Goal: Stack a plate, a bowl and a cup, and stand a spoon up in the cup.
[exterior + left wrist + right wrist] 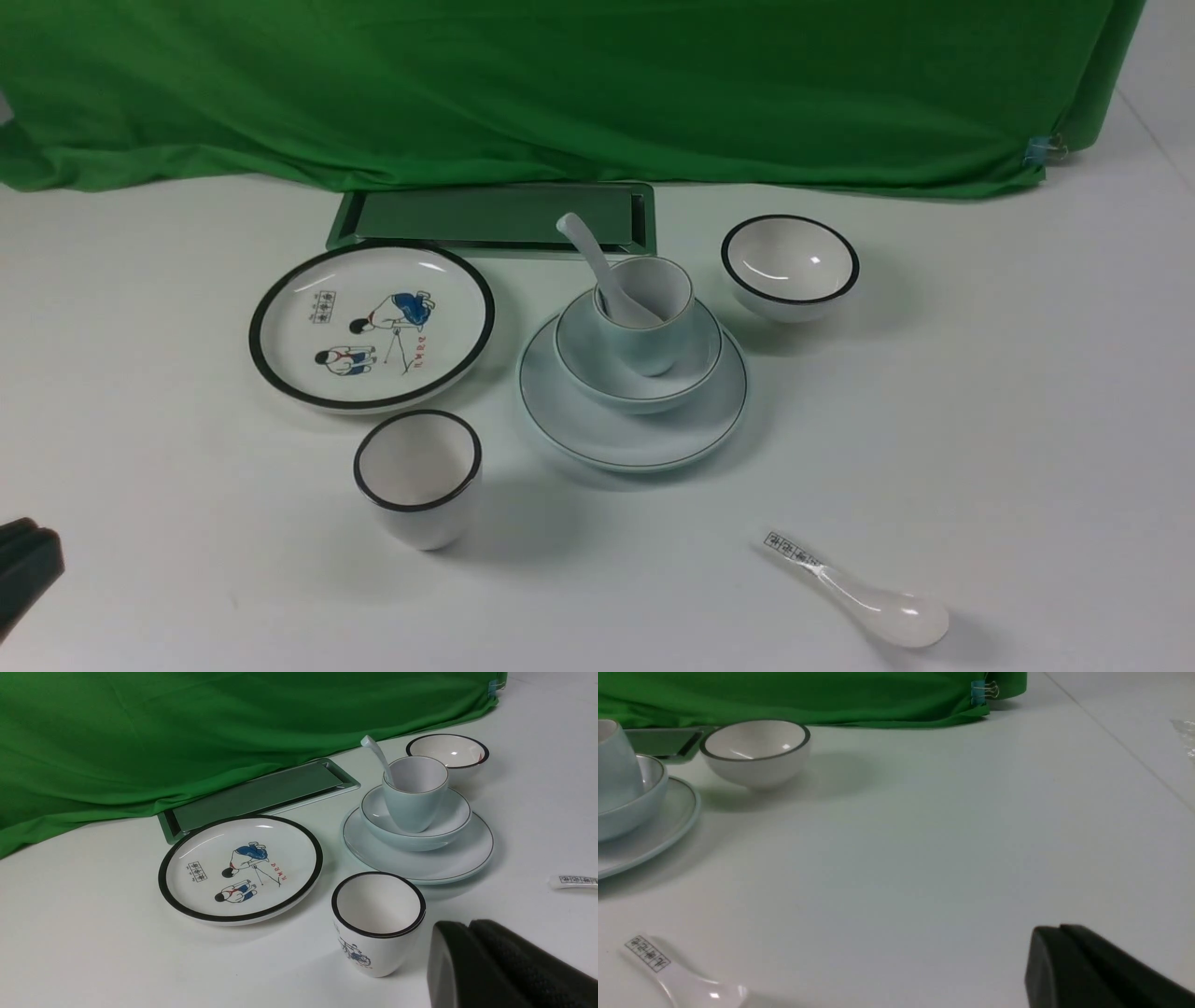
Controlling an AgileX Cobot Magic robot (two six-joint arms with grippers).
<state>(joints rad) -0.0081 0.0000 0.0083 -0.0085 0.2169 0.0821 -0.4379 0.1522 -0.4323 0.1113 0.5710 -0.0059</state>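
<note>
Pale cup [649, 313] leans in the bowl [638, 359] on the plate [633, 406], so the spoon [602, 271] could be tipped out if nudged by either pressed-together claw [467, 961].

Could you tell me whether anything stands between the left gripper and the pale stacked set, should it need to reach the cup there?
Yes. The black-rimmed cup stands just ahead of the shut left gripper, roughly in line with the stack of plate, bowl and cup holding the spoon. Nothing else visible intervenes.
</note>
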